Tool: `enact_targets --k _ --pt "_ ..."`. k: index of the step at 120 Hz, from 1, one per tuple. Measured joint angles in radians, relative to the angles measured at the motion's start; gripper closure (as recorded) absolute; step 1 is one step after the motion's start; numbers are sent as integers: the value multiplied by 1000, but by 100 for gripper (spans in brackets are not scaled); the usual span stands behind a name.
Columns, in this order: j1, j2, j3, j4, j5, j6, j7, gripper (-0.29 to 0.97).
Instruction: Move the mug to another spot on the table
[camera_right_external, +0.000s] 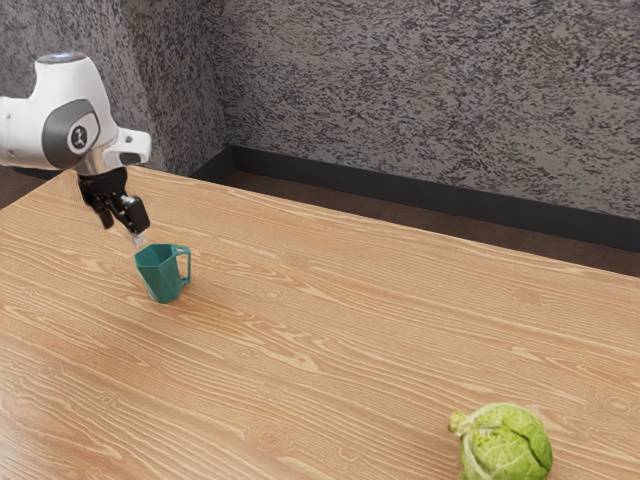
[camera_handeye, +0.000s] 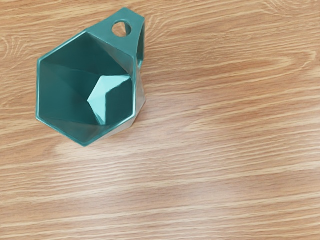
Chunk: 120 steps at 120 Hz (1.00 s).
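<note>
1. While the mug (camera_right_external: 163, 271) stands upright on the wooden table (camera_right_external: 330, 330), toward the exterior view's left, the gripper (camera_right_external: 138, 237) hangs close above its rim. It is on the side away from the handle (camera_right_external: 185, 262).
2. Whether the gripper is spread or pressed together I cannot tell from where I stand, nor whether it has any hold on the rim.
3. Seen from the hand's camera, the mug's open mouth lies a little off to one side, so I judge the hand is not squarely over it.
4. To take it well, I would come straight down astride one wall, clear of the handle, and pinch firmly before any lift.
5. Then raise it plumb, carry it low and level, and set it on bare wood well apart from the cabbage (camera_right_external: 503, 443).
</note>
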Motion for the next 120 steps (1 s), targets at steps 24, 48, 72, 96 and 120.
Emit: enact_targets --k 24,48,72,96,120 --pt "-75 138 -10 105 -18 -10 139 2" --pt "-69 224 -11 157 -29 -16 241 2" --pt "-34 340 -10 270 -54 -13 316 2" --pt "-9 441 -9 367 -81 -12 370 2" --pt "25 513 -16 439 -129 -14 423 2"
